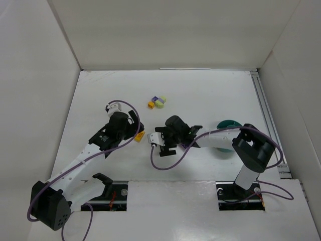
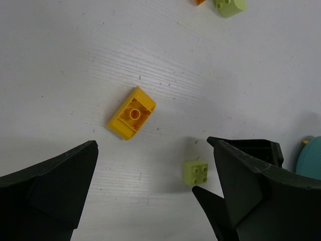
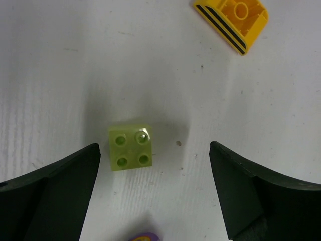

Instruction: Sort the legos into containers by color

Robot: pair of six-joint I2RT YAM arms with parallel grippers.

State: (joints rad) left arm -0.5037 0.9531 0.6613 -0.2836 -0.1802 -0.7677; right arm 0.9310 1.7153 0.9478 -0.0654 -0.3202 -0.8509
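My right gripper (image 1: 157,143) (image 3: 155,198) is open and empty, hovering over a pale green four-stud lego (image 3: 131,146) that lies between its fingers, nearer the left one. My left gripper (image 1: 135,128) (image 2: 150,196) is open and empty just short of a yellow sloped lego (image 2: 131,113) (image 1: 139,136) (image 3: 233,22). The same pale green lego (image 2: 196,172) lies by my left gripper's right finger. The teal bowl (image 1: 229,125) (image 2: 312,160) stands to the right, partly hidden by the right arm.
A cluster of legos lies farther back: orange (image 1: 151,104), purple (image 1: 155,99) and pale green (image 1: 160,104). A purple piece (image 3: 143,237) shows at the bottom edge of the right wrist view. White walls enclose the table.
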